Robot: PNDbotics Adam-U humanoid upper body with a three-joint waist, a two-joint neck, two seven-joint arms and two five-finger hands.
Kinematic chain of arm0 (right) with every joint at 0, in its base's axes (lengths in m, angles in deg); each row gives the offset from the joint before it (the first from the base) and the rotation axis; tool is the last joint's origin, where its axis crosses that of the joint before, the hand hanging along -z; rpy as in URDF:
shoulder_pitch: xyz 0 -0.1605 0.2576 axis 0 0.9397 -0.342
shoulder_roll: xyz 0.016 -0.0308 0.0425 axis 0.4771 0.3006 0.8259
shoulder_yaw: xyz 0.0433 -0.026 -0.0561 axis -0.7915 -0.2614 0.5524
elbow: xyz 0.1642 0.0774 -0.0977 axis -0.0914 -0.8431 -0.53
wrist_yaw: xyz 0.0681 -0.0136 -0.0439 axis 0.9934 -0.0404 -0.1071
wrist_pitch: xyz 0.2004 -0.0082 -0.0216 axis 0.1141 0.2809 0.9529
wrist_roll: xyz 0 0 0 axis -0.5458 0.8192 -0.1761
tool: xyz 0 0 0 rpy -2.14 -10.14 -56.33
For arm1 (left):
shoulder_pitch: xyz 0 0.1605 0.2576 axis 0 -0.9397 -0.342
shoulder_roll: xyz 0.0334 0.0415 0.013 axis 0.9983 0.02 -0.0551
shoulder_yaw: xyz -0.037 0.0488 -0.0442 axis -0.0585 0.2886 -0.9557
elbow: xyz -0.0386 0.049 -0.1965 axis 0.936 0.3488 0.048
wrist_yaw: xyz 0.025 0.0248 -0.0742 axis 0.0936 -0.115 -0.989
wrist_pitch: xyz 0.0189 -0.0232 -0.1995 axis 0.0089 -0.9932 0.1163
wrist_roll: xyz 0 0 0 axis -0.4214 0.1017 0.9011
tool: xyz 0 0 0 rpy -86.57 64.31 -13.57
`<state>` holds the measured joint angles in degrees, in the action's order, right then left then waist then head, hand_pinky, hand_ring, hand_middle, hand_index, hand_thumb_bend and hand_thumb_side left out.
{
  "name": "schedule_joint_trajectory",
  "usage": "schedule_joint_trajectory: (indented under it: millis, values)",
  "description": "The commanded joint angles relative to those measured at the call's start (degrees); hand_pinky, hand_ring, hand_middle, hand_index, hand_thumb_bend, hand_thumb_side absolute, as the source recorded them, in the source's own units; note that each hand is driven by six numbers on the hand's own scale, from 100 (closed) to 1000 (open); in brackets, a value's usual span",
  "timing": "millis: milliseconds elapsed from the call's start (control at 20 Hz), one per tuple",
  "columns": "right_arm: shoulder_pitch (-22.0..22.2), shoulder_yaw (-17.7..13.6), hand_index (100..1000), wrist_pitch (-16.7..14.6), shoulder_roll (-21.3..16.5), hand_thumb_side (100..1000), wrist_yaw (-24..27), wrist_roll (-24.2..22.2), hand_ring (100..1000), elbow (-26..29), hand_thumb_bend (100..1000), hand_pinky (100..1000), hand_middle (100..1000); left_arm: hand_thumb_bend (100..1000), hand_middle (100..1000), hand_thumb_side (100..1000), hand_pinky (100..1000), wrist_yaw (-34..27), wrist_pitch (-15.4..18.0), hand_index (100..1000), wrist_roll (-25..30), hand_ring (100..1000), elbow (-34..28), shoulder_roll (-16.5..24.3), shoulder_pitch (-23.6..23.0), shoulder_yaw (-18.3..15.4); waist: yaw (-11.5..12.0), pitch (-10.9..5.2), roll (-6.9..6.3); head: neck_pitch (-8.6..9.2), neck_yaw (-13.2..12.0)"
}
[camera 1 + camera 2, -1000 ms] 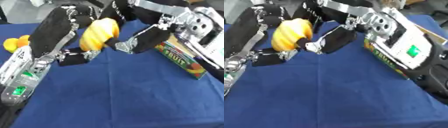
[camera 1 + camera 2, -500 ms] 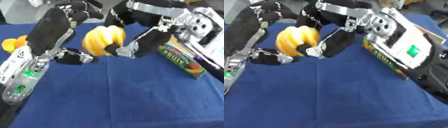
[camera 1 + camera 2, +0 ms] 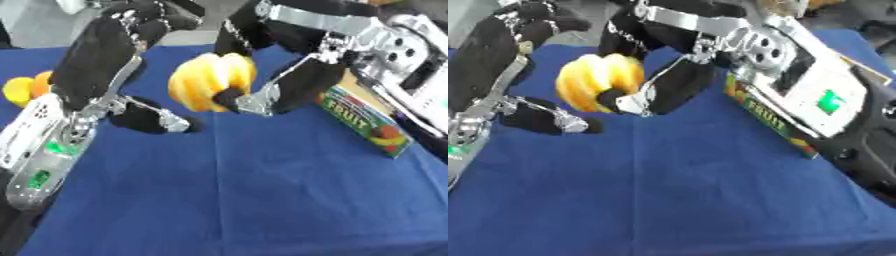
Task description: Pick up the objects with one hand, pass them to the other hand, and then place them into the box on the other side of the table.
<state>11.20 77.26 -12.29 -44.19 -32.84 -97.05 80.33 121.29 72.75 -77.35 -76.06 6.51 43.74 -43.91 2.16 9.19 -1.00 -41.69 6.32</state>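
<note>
Your right hand now grips the yellow fruit alone; your left hand has let go, fingers apart beside it.

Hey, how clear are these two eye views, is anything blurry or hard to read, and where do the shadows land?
Left eye view: soft all over; the yellow fruit in the right hand shows smeared ridges; the box print reads FRUIT, fuzzily. The left hand casts a faint shadow on the blue cloth. Right eye view: equally soft, box lettering fuzzy but readable, lighting even, no strong glare.
</note>
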Motion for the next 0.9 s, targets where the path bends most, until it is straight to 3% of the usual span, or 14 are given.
schedule_joint_trajectory:
  millis: [50, 550, 700, 900]
  values:
    - [-0.4, -1.36, 496, 0.03, -1.67, 100, 0.33, 0.55, 620, 0.87, 290, 621, 454, 1000, 675, 362, 789, -0.88, -0.55, 805, -0.01, 720, -0.33, 1.36, 0.3, -1.12, 0.0, -1.49, 0.52, 0.38, -0.13]
    - [1.41, -4.03, 496, -0.98, -4.6, 100, 1.14, 3.0, 621, 0.87, 293, 622, 454, 965, 659, 423, 793, -6.0, -3.59, 800, 1.24, 712, 1.44, 6.43, -5.42, -4.12, -0.08, -1.43, 0.33, 0.36, 0.43]
    - [2.9, -5.92, 500, -2.08, -6.96, 100, 1.69, 5.17, 624, 0.87, 288, 622, 454, 823, 621, 450, 772, -8.53, -5.91, 767, -1.53, 679, 0.79, 8.43, -8.47, -6.55, 0.01, -1.35, 0.31, 0.48, 0.84]
    - [7.35, -9.76, 504, -3.32, -11.74, 100, 2.82, 9.23, 627, 0.87, 277, 622, 458, 725, 592, 441, 754, -13.79, -8.8, 743, -8.92, 650, -1.41, 11.09, -13.93, -10.76, 0.22, -1.02, 0.36, 1.02, 1.48]
